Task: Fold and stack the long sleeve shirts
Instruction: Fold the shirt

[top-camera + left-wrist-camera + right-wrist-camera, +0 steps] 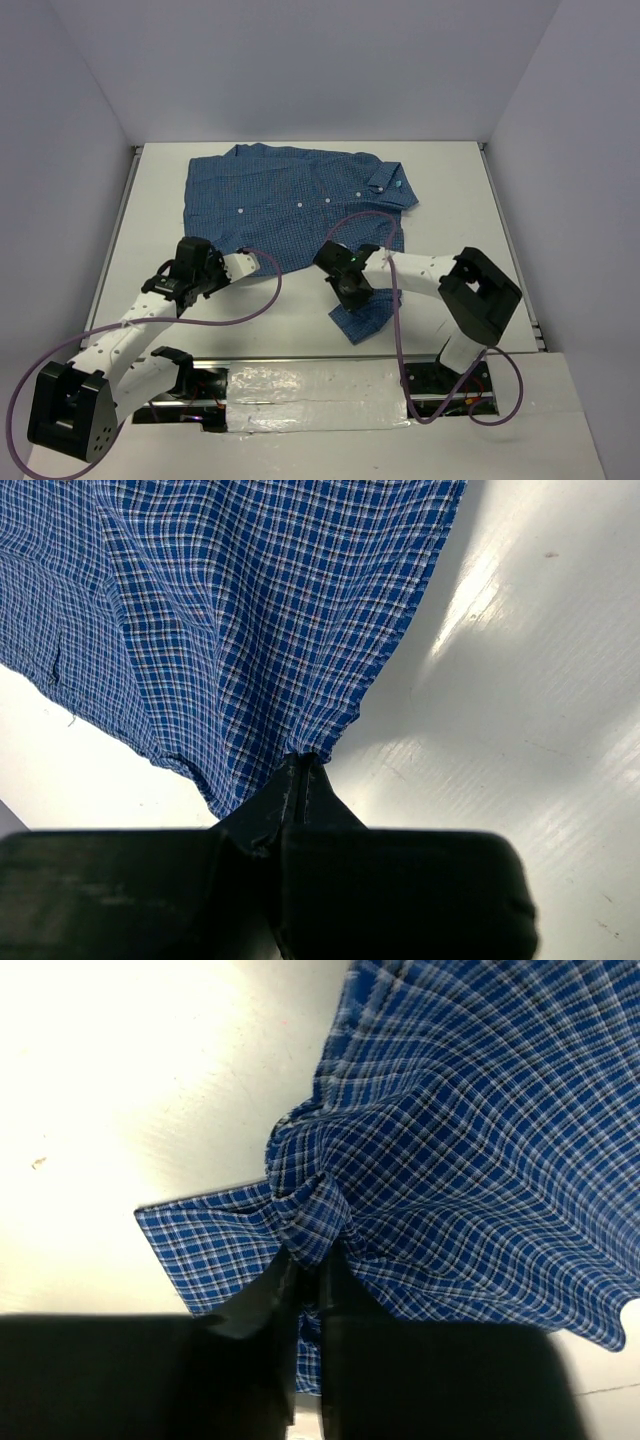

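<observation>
One blue finely checked long sleeve shirt [290, 205] lies spread at the far middle of the white table [450, 200], with small white buttons down its front and the collar to the right. A sleeve end [365, 318] trails toward the near edge. My left gripper [240, 262] is at the shirt's near left edge; in the left wrist view it [303, 767] is shut on a corner of the cloth [260, 600]. My right gripper [350, 290] is at the near right part; in the right wrist view it [310, 1255] is shut on a bunched fold of cloth [480, 1140].
Purple cables [250, 305] loop from both arms over the near table. A shiny strip [320, 385] runs along the near edge between the arm bases. Pale walls close the table at the back and sides, with rails [120, 220] along the left and right edges.
</observation>
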Motion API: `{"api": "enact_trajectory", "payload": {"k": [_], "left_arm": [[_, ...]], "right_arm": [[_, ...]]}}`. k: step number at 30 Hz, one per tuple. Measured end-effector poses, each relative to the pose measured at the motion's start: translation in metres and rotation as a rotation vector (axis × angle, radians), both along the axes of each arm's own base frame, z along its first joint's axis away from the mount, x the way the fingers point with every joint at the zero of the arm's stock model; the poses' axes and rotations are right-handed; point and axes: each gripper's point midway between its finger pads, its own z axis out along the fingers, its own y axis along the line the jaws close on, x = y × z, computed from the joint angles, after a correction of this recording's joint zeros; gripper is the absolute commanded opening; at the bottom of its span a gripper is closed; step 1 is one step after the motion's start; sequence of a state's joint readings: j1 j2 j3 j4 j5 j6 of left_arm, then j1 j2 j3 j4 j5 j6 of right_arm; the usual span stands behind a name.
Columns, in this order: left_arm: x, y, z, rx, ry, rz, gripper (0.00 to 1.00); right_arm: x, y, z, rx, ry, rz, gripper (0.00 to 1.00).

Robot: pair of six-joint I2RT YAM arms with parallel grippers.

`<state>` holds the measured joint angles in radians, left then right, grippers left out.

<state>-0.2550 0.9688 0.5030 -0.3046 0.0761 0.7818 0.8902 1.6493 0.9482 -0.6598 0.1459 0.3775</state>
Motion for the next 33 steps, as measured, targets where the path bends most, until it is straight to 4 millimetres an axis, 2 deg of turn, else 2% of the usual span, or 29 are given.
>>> {"api": "enact_trajectory", "payload": {"k": [6, 11, 13, 15, 17, 18, 19, 20, 25, 29, 31, 33], "left_arm": [[0.000, 0.000, 0.000, 0.002, 0.001, 0.000, 0.00], [-0.003, 0.003, -0.002, 0.013, 0.014, 0.004, 0.00], [-0.005, 0.004, -0.004, 0.019, 0.022, 0.005, 0.00], [-0.006, 0.005, -0.004, 0.025, 0.026, 0.010, 0.00], [-0.006, 0.006, -0.004, 0.026, 0.025, 0.011, 0.00], [-0.006, 0.006, -0.003, 0.026, 0.024, 0.011, 0.00], [-0.007, 0.006, -0.003, 0.026, 0.023, 0.011, 0.00], [-0.007, 0.006, -0.003, 0.026, 0.022, 0.012, 0.00], [-0.006, 0.007, -0.002, 0.029, 0.019, 0.015, 0.00], [-0.006, 0.007, -0.001, 0.027, 0.013, 0.015, 0.00], [-0.006, 0.007, 0.000, 0.027, 0.010, 0.015, 0.00], [-0.006, 0.007, 0.000, 0.027, 0.010, 0.015, 0.00]], "right_arm": [[0.001, -0.007, 0.007, -0.033, -0.031, -0.022, 0.01], [0.002, -0.010, 0.045, 0.038, -0.108, -0.041, 0.16], [0.003, -0.006, 0.062, 0.101, -0.144, -0.048, 0.17], [0.001, -0.003, 0.067, 0.146, -0.154, -0.052, 0.14], [-0.005, -0.005, 0.060, 0.149, -0.131, -0.059, 0.20], [-0.009, -0.006, 0.052, 0.144, -0.110, -0.064, 0.29], [-0.014, -0.009, 0.045, 0.132, -0.087, -0.069, 0.44], [-0.019, -0.012, 0.038, 0.119, -0.062, -0.078, 0.48], [-0.034, -0.022, 0.014, 0.085, 0.004, -0.084, 0.49], [-0.038, -0.019, 0.010, 0.099, 0.023, -0.095, 0.37], [-0.037, -0.016, 0.011, 0.116, 0.016, -0.104, 0.41], [-0.037, -0.014, 0.014, 0.130, 0.010, -0.112, 0.54]]}}
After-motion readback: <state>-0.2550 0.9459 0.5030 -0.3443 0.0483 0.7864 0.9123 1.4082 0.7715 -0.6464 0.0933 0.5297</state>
